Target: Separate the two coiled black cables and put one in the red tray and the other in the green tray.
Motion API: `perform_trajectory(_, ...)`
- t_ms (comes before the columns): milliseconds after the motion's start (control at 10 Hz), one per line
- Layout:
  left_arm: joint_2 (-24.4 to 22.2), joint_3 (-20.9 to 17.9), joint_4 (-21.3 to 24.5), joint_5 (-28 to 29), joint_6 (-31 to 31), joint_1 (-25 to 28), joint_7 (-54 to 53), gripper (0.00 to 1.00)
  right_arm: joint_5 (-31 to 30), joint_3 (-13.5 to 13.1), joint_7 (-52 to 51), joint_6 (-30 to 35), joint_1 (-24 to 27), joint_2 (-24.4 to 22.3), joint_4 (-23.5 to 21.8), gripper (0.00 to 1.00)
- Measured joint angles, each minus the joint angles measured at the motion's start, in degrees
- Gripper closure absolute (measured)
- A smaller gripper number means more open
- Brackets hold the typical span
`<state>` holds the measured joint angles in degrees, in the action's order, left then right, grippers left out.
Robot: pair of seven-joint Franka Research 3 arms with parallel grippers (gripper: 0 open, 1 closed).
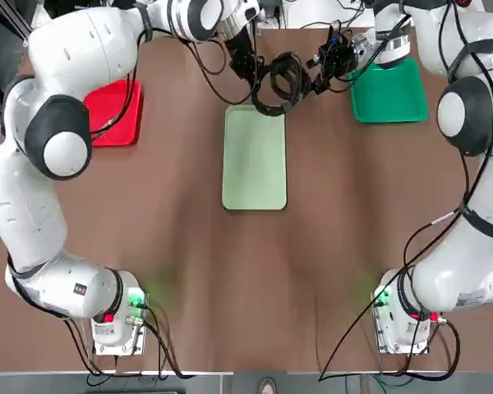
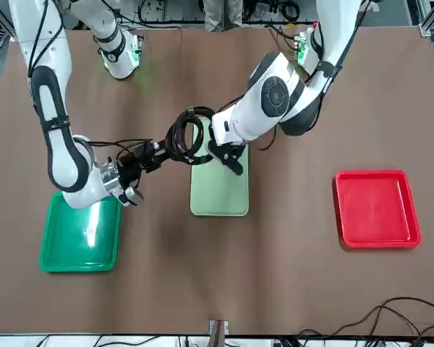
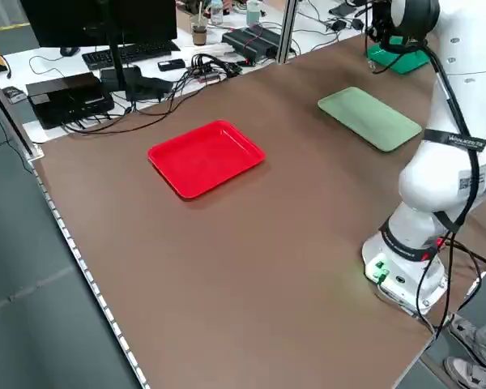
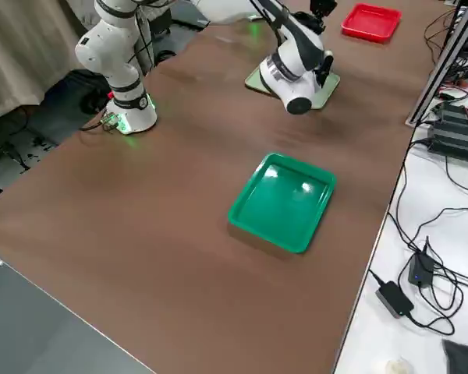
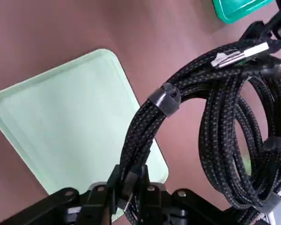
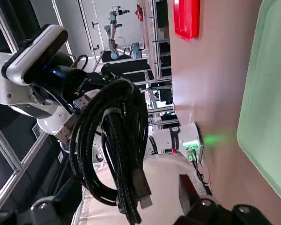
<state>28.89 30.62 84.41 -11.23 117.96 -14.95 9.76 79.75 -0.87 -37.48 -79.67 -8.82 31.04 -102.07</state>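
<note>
The two coiled black cables [image 1: 281,80] hang together as one bundle above the table, past the far end of a pale mint tray [image 1: 255,158]. My left gripper [image 1: 251,70] is shut on one side of the bundle; the left wrist view shows its fingers [image 5: 117,185] pinching a braided strand [image 5: 145,122]. My right gripper [image 1: 319,72] is at the bundle's other side, open, with the coils' [image 6: 110,140] ends between its spread fingers. The red tray [image 1: 115,115] lies at the far left and the green tray [image 1: 390,92] at the far right; neither holds a cable.
The pale mint tray [image 2: 218,181] lies mid-table under the left hand. Both arm bases [image 1: 119,316] stand at the near edge. Monitors, boxes and loose wiring [image 3: 130,73] sit on a bench beyond the table's far edge.
</note>
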Motion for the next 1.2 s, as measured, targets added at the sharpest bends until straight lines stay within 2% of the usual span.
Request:
perform_trajectory(100, 0.0, 0.0, -0.1, 0.0, 0.0, 0.0, 0.1, 0.82, 0.0, 0.0, 0.2, 0.0, -0.2, -0.3, -0.2, 0.22)
perform_trajectory(500, 0.0, 0.0, -0.3, 0.0, 0.0, -0.1, 0.2, 0.82, 0.0, 0.0, 4.2, 0.0, -0.2, -1.1, -0.7, 0.49)
perform_trajectory(600, 0.0, 0.0, -0.3, 0.0, 0.0, -0.2, 0.2, 0.82, 0.0, 0.0, 5.1, 0.0, -0.2, -1.2, -0.7, 0.55)
perform_trajectory(800, 0.0, 0.0, -0.4, 0.0, 0.0, -0.2, 0.2, 0.82, 0.0, 0.0, 6.4, 0.0, -0.2, -1.6, -0.7, 0.58)
perform_trajectory(1200, 0.0, 0.0, -0.4, 0.0, 0.1, -0.2, 0.2, 0.82, 0.0, 0.0, 8.2, -0.5, -0.3, -2.1, -0.9, 0.85)
